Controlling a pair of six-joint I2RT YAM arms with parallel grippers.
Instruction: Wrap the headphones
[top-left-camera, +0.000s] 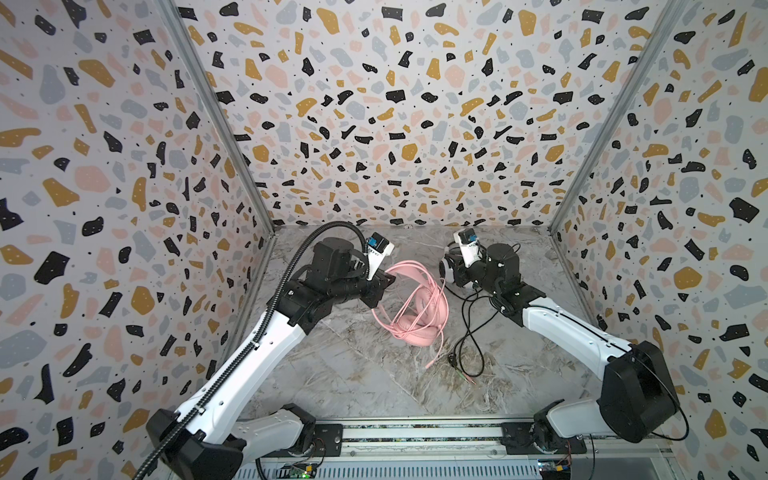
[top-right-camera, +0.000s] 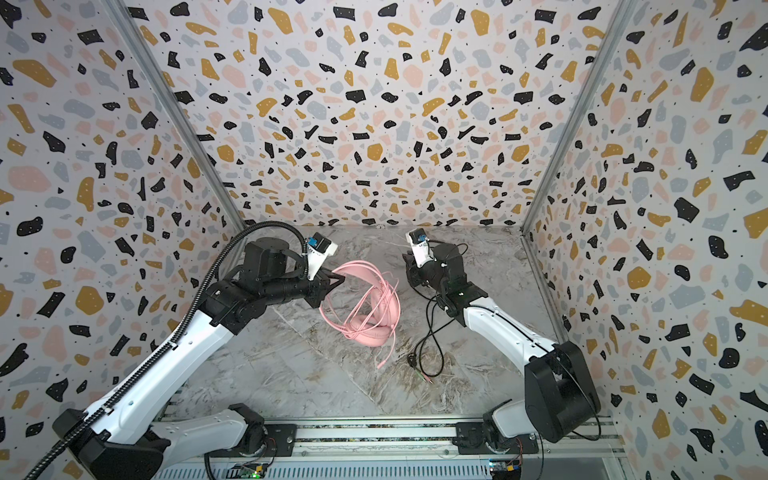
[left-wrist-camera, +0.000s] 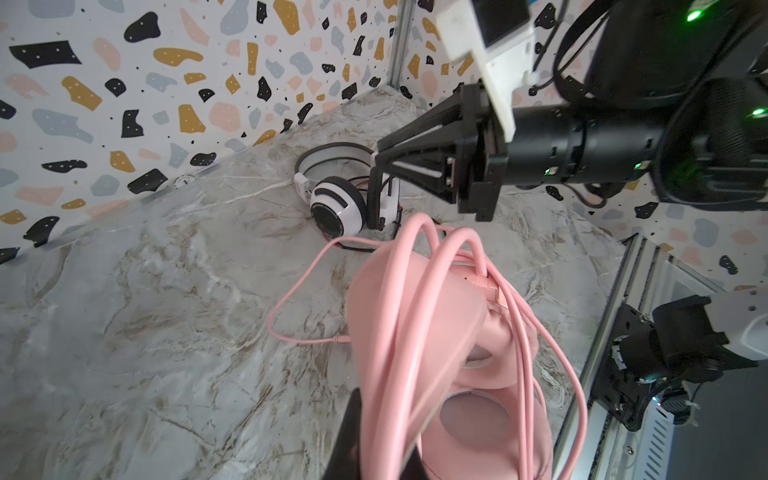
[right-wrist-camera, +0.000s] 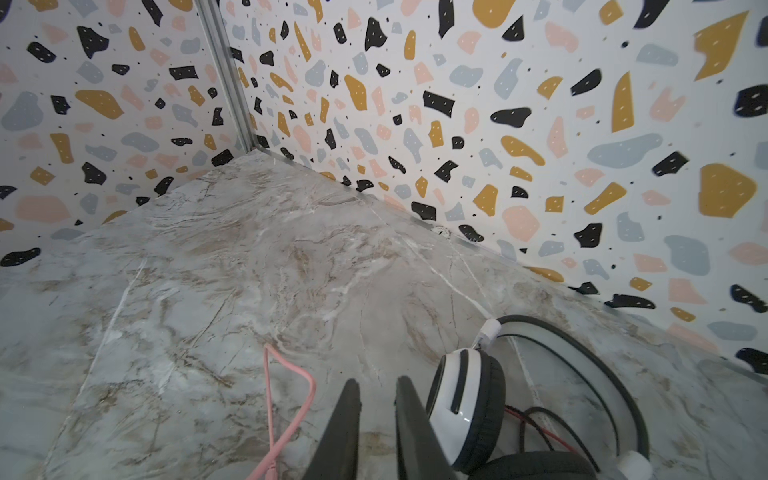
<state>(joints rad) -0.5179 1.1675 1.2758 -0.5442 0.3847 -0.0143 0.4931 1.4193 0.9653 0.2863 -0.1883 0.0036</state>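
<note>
The pink headphones (top-left-camera: 415, 309) hang tilted from my left gripper above mid-table with their pink cable looped round band and cups; the plug end (top-left-camera: 432, 362) trails toward the front. My left gripper (top-left-camera: 384, 283) is shut on the pink band and cable loops (left-wrist-camera: 399, 374), and one dark finger (left-wrist-camera: 349, 436) shows on each side of them. The white-and-black headphones (left-wrist-camera: 337, 204) lie near the back wall. Their black cable (top-left-camera: 473, 332) runs loose to the plugs (top-left-camera: 466, 376). My right gripper (right-wrist-camera: 376, 401) is slightly open and empty, just beside the white earcup (right-wrist-camera: 465, 395); its fingertips (left-wrist-camera: 376, 158) hang above that headset.
Terrazzo-patterned walls close in the marble table (top-left-camera: 353, 374) on three sides, with metal corner posts (top-left-camera: 232, 137). A metal rail (top-left-camera: 415, 432) carrying both arm bases runs along the front edge. A pink cable loop (right-wrist-camera: 291, 390) hangs in the air left of the right fingers.
</note>
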